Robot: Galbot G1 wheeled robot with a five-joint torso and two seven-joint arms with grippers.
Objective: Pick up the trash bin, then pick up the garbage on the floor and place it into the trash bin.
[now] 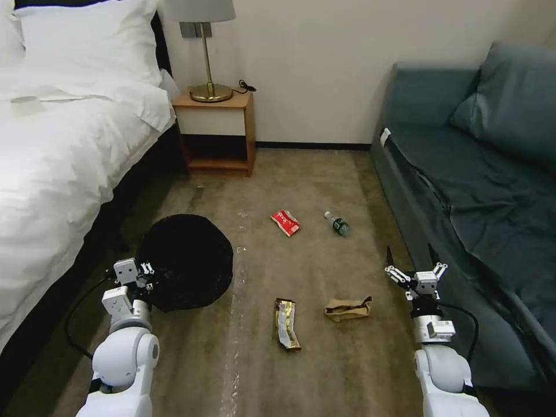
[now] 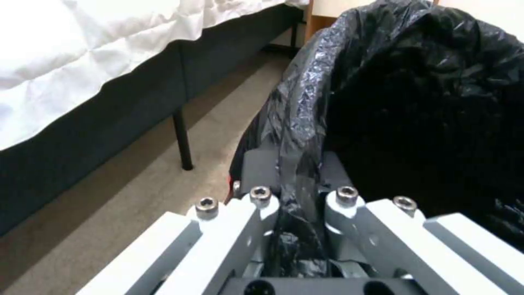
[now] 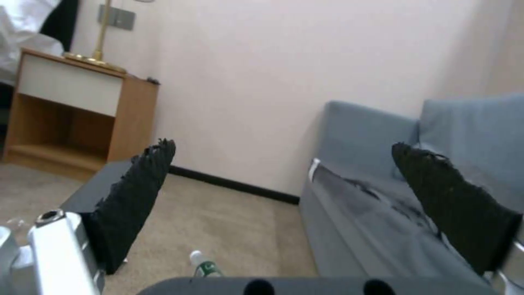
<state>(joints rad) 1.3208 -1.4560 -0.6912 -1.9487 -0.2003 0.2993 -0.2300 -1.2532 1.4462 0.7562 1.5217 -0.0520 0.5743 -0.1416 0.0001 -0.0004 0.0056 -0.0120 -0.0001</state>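
The trash bin (image 1: 188,260), its black bag crinkled over the rim, is on the carpet beside the bed. My left gripper (image 1: 143,277) is shut on the bin's near rim, and in the left wrist view the trash bin (image 2: 425,102) has its bag pinched in the left gripper (image 2: 297,172). The garbage lies on the floor to the right of the bin: a red packet (image 1: 285,223), a small bottle (image 1: 337,223), a yellow-silver wrapper (image 1: 287,324) and a brown paper bag (image 1: 348,309). My right gripper (image 1: 412,260) hovers open near the sofa's edge, right of the paper bag. The right wrist view looks past the right gripper (image 3: 294,205) to the bottle (image 3: 203,266).
A white bed (image 1: 63,150) runs along the left, with a dark frame and a leg (image 2: 183,143) close to the bin. A wooden nightstand (image 1: 217,130) with a lamp stands at the back wall. A blue-grey sofa (image 1: 480,174) lines the right. A pale tape strip (image 1: 234,324) lies on the carpet.
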